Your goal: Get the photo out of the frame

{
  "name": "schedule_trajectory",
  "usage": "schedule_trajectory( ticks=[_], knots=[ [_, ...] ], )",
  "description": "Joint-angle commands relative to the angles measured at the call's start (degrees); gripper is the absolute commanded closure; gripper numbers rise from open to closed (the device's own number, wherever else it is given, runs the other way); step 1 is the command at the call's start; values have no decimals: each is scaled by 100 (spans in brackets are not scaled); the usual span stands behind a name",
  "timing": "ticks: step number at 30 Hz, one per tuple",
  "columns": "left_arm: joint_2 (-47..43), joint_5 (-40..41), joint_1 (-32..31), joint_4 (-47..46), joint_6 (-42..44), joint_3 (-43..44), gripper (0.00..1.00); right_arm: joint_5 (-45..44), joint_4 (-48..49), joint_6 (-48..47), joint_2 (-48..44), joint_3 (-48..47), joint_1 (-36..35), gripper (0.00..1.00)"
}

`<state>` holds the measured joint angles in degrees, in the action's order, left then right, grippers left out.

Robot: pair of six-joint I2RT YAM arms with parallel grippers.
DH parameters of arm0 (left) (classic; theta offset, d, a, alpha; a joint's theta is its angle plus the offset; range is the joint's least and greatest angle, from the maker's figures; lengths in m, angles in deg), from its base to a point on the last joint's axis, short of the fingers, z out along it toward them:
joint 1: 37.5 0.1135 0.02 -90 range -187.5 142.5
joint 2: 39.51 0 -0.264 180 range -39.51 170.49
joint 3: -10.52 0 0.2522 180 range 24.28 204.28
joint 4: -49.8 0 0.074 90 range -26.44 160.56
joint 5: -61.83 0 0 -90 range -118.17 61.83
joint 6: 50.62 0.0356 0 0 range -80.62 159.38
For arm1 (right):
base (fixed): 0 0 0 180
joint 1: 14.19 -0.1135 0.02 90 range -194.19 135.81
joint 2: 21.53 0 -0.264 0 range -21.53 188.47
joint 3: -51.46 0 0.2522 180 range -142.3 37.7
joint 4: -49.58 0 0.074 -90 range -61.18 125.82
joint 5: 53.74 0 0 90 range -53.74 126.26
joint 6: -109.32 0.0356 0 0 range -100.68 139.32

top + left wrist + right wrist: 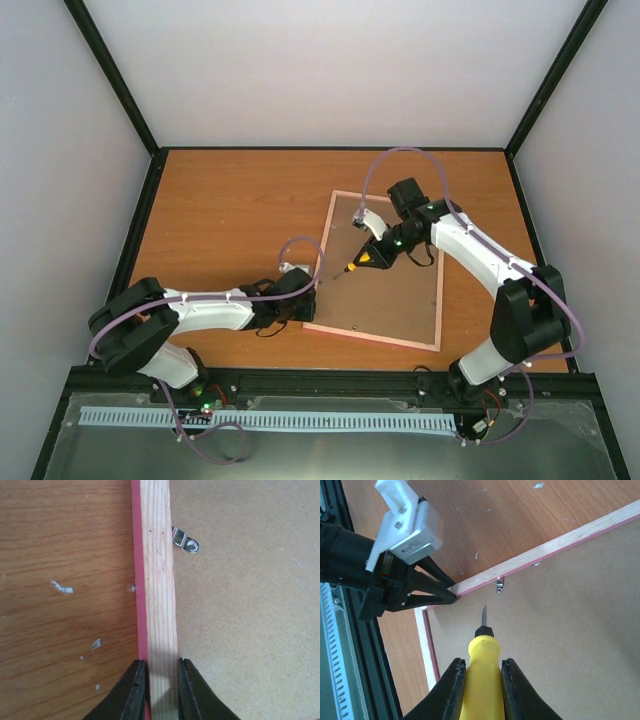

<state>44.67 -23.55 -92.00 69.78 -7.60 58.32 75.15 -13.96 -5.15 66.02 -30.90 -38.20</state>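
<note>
The large rectangular wooden frame [372,337] with its thin pink outer edge lies back-up on the orange-brown wooden table [230,210], and everything I do sits on or around it. My left gripper [161,672] is at the frame's long left rail, near that rail's near end. Its two black fingers [132,690] are drawn in until they pinch the pale wood, one against the pink outer edge and the other on the inner side beside the brown fibreboard backing [250,630]. In my right wrist view this same gripper [452,594] shows with its tips meeting that rail close to the frame's corner. My right gripper [482,667] hangs over the backing, inside the frame, clenched around the yellow plastic handle of a small screwdriver [482,650]. The handle fills the gap between my fingers. Its dark metal tip points toward the left rail and stops just short of a small silver metal tab [500,585] that sits on the backing right against that rail. I cannot tell whether the tip touches the board. In my left wrist view the same tab [186,541] lies further along the rail than my fingers, well apart from them. The photo is hidden from me, since only the brown back of the frame faces up.
</note>
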Motion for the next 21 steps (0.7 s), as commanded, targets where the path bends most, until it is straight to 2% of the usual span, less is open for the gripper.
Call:
schedule_trajectory(
  ticks=[1,9,21],
  knots=[
    [-101,-134,-158,-18,-377,-326,93,-66,149,20,262,-156,-170,97],
    [-234,-118,-155,-300,-560,-381,99,-60,377,131,718,-283,-597,97],
    [-283,-6,-161,-235,-594,-419,99,-409,481,465,1245,-588,-917,97]
  ],
)
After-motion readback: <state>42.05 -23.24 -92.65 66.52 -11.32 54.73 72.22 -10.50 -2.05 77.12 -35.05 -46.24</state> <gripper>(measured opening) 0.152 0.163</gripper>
